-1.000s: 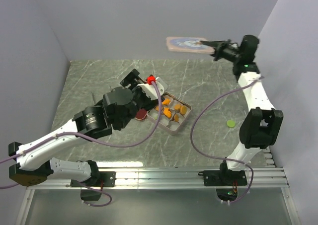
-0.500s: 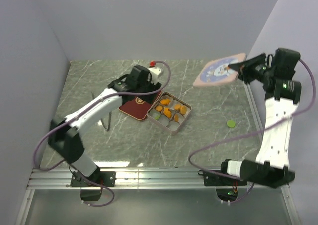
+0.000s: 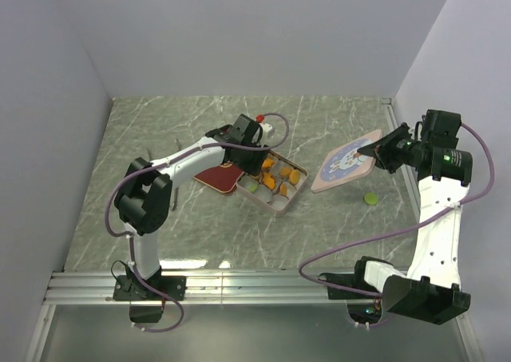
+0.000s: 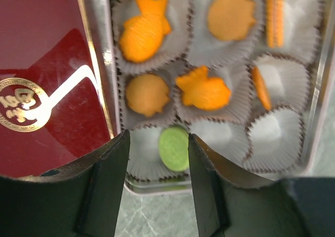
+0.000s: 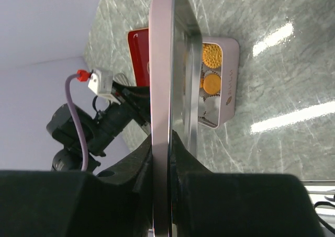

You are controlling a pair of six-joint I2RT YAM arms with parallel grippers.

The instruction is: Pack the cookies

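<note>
On the marble table (image 3: 200, 226), the right gripper (image 3: 377, 149) pinches the edge of the pink lid (image 3: 345, 164), holding it tilted just right of the open tin (image 3: 281, 210). A dark red tin (image 3: 214, 175) touches the open tin's left side. The left gripper (image 4: 157, 148) hangs over the tin, jaws spread. The cookies (image 4: 201, 89) sit in paper cups (image 4: 272, 137): six orange and a green cookie (image 4: 174, 148). A green disc (image 3: 371, 197), probably one more cookie, lies well apart. Packing looks mostly done; that piece and the lid remain.
</note>
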